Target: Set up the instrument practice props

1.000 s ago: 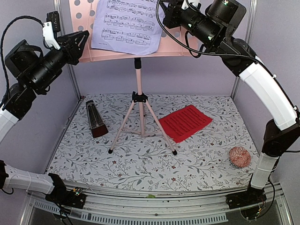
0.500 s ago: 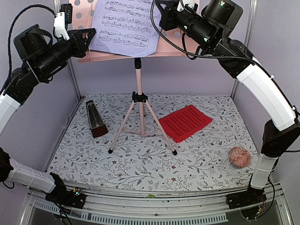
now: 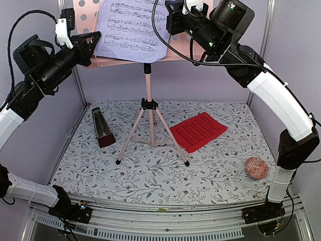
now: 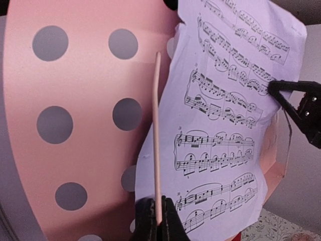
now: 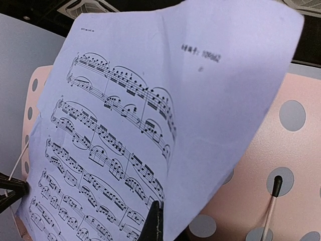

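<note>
The pink tripod music stand (image 3: pixel 148 90) stands at the back of the mat, its perforated pink desk (image 3: pixel 83 15) at the top of the overhead view. A lilac sheet (image 3: pixel 130 30) of printed music lies against the desk. My left gripper (image 3: pixel 93 42) is at the desk's left edge, shut on the desk's thin pink page-holder rod (image 4: pixel 156 125); its jaws (image 4: pixel 159 213) pinch the rod's lower end. My right gripper (image 3: pixel 170 20) is shut on the lilac sheet's (image 5: pixel 150 90) right side, fingers (image 5: pixel 155 221) on the paper. A red sheet (image 3: pixel 198 131) lies flat on the mat. The dark brown metronome (image 3: pixel 103 128) stands on the left.
A small pink knitted ball (image 3: pixel 256 168) sits near the right arm's base. The stand's tripod legs (image 3: pixel 165 135) spread over the mat's middle, between metronome and red sheet. Walls close in behind and on both sides. A second page-holder rod (image 5: pixel 273 201) shows on the desk's right.
My left gripper moved toward the desk's left edge and closed on the page-holder rod. The right gripper shifted slightly left with the lilac sheet, which still hangs askew.
</note>
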Available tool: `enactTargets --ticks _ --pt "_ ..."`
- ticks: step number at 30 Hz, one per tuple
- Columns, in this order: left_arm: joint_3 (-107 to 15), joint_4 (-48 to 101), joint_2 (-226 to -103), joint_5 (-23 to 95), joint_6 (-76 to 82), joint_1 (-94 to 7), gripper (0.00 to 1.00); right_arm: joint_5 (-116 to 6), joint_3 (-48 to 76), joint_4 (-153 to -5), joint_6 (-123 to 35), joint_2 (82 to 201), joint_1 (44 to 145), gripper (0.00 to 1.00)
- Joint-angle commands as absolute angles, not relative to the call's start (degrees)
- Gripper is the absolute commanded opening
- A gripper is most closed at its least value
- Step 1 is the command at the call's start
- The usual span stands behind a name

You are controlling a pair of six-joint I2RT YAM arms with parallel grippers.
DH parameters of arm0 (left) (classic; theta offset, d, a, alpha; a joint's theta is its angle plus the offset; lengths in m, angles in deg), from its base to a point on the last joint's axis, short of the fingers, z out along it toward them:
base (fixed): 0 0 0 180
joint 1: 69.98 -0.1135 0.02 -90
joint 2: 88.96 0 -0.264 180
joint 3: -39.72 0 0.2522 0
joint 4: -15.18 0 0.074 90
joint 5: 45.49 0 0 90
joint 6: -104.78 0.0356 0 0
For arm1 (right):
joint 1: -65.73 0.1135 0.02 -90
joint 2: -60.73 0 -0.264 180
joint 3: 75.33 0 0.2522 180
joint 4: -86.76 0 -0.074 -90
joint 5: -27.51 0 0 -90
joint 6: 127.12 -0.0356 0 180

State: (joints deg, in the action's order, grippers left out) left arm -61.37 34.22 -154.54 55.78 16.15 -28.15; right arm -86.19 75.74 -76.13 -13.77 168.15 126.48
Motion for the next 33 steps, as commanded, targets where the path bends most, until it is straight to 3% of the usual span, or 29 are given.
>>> enactTargets --ticks 1,18,33 --pt "-57.4 28.1 -152.1 54.4 18.8 -27.7 0.00 -91.0 76.9 -79.7 -9.5 169.6 127.5 0.00" --pt "-52.9 23.8 -150.6 51.0 24.4 -27.4 0.00 -95.1 77.5 -92.6 5.4 173.1 130.1 0.00" --pt "-56.3 28.0 -153.2 50.2 24.2 -27.2 0.00 -81.5 79.0 -98.2 10.6 176.6 131.2 0.00"
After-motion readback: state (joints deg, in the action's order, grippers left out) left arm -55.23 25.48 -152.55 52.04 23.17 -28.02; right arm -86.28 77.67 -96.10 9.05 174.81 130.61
